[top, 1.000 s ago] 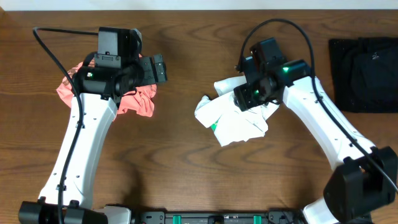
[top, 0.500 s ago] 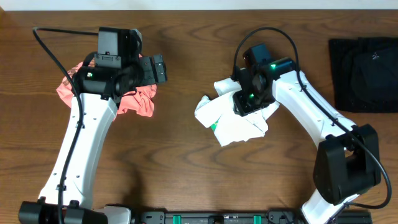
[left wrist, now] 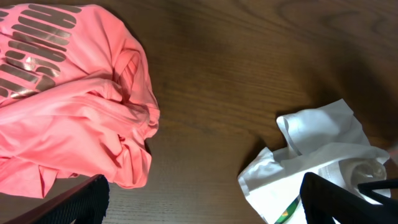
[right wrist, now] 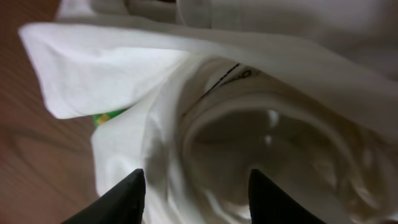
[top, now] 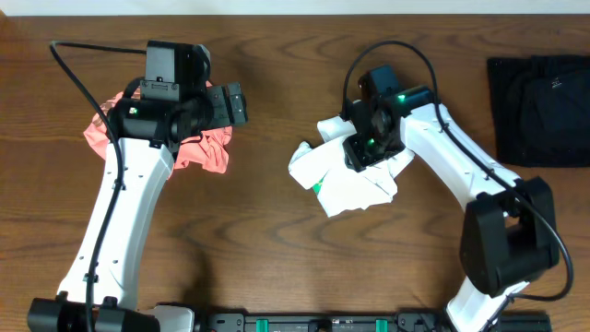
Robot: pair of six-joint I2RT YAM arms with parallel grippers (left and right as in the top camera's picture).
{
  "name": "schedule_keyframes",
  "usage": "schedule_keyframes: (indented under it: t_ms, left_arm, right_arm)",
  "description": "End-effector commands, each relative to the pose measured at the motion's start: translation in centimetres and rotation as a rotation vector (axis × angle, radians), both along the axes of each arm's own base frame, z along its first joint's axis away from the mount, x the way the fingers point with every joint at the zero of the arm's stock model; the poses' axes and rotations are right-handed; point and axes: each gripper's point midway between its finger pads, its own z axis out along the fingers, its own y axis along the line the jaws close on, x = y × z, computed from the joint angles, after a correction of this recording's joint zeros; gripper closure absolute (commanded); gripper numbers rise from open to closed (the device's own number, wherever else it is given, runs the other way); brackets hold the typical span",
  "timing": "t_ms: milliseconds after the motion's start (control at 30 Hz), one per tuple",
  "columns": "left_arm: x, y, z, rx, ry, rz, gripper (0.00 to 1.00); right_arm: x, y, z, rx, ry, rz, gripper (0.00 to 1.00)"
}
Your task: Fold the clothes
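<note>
The white T-shirt (top: pixel 346 184) lies crumpled on the brown wooden desk (top: pixel 277 258), bunched into an uneven heap of thin folds, with one flap sticking out on its left side. A small green mark (top: pixel 318 187) shows at the heap's lower left edge. In the right wrist view the T-shirt (right wrist: pixel 186 93) fills the frame: a broad fold runs across the top, and beneath it the ribbed neck opening forms a loose ring with a bit of dark print beside it.

The right tool (top: pixel 361 148) is down on top of the T-shirt's upper half. Its fingers stand partway apart, and the right tool's (right wrist: pixel 198 199) tips sit at the cloth on either side of the neck ring. The fabric between them lies slack, and nothing looks clamped.

To the left of the T-shirt, well apart from it, the coral-pink shirt (top: pixel 207 148) sits in a rumpled mound. The left arm covers part of it in the overhead view. In the left wrist view the pink shirt (left wrist: pixel 68 124) shows deep creases and dark grey-brown printed lettering (left wrist: pixel 31 56) across its upper part.

The left tool (left wrist: pixel 211 208) hangs above the bare desk between the T-shirt (left wrist: pixel 317 155) and the pink shirt, its fingers spread wide, holding nothing and touching neither garment.

To the right of the T-shirt, well apart, lies a black folded garment (top: pixel 539 111).
</note>
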Motion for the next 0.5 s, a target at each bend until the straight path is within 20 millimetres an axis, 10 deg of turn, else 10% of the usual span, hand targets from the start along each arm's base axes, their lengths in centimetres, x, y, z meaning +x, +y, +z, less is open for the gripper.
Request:
schedule_keyframes:
  t_ms: [0, 200, 467]
  left_arm:
    - [-0.1, 0.3, -0.7, 0.016, 0.016, 0.001, 0.02]
    - [-0.1, 0.3, -0.8, 0.016, 0.019, 0.001, 0.02]
    - [-0.1, 0.3, -0.8, 0.016, 0.018, 0.001, 0.02]
  right_arm:
    - [-0.3, -0.2, -1.8, -0.024, 0.041, 0.015, 0.53]
    - [0.2, -0.4, -1.3, -0.016, 0.022, 0.003, 0.99]
    - [1.7, -3.0, 4.0, 0.002, -0.004, -0.078, 0.99]
